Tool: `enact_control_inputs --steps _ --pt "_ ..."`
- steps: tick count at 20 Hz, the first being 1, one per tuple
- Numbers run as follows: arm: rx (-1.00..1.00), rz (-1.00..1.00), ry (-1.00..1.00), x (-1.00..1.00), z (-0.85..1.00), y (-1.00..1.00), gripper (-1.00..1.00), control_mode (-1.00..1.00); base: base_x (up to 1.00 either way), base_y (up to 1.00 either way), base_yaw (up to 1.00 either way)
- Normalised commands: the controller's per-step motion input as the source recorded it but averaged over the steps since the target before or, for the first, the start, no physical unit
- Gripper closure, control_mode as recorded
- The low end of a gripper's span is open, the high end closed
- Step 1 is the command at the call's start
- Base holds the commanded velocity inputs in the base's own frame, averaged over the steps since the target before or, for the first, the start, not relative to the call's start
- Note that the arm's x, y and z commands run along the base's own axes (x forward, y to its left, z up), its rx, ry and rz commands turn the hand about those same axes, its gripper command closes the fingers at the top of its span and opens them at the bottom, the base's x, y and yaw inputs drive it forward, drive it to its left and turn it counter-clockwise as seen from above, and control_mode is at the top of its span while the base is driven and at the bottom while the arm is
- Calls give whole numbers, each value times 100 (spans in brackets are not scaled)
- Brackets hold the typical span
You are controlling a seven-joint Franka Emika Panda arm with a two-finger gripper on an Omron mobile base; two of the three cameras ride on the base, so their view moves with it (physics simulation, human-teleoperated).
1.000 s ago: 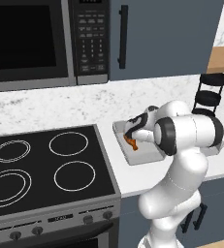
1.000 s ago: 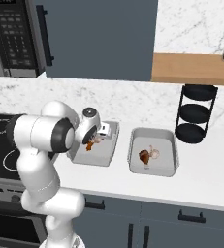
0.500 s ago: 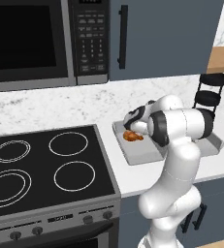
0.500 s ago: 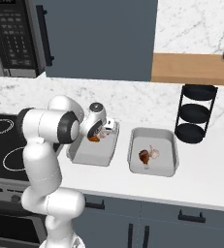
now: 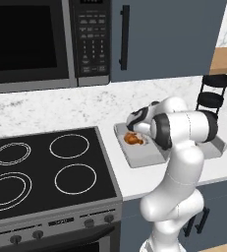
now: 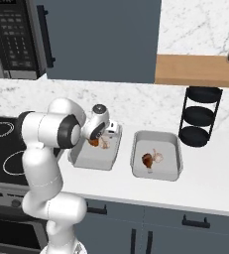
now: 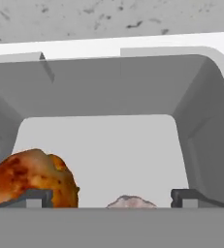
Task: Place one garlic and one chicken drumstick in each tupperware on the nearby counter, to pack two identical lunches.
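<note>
Hand [image 7: 111, 197] open over tupperware [image 7: 200, 131]; drumstick [image 7: 28, 179] left of it.

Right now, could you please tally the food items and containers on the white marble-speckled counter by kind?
Grey rectangular tupperware trays: 2 (left tray, right tray)
Browned chicken drumsticks: 2 (left drumstick, right drumstick)
Pale garlic bulbs: 2 (left garlic, right garlic)
Total: 6

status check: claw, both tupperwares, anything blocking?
Claw open, low inside left tupperware. Drumstick and garlic lie in it. Right tupperware holds drumstick and garlic too. Nothing blocking on the counter.
</note>
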Motion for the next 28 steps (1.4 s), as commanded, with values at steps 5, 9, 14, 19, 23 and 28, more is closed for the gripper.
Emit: enact_control_inputs --steps 5,9,14,19,23,28 --pt "0 -2 -6 -76 37 7 -100 -100 0 0 0" --pt "0 -6 -21 -98 53 1 -100 -100 0 0 0" --pt "-3 -2 -34 -88 79 -1 -100 -100 0 0 0" --pt "-2 0 -33 -94 93 -26 -100 -100 0 0 0" --pt "0 0 -16 -100 83 -66 -100 -100 0 0 0" --pt "0 0 -3 -84 69 -75 -100 -100 0 0 0"
